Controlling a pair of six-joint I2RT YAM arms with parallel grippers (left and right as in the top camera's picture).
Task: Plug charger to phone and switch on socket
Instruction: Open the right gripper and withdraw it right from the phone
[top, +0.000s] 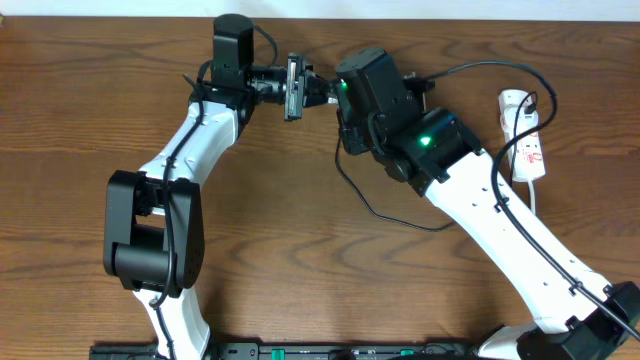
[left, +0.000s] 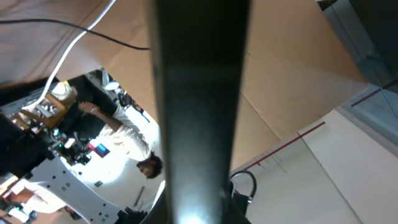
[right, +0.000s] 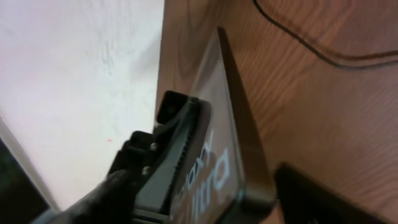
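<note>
Phone (right: 221, 155) close up, clamped by left fingers (right: 171, 152), right fingers (top: 318, 92) unclear, wood-grain table (top: 300, 250), perhaps a white wall (right: 74, 74)

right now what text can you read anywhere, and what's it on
"ltra": white letters on the phone, start hidden.
"alax": the line above it, blurred and partly covered.
Red marks on the power strip: too small to read.
</note>
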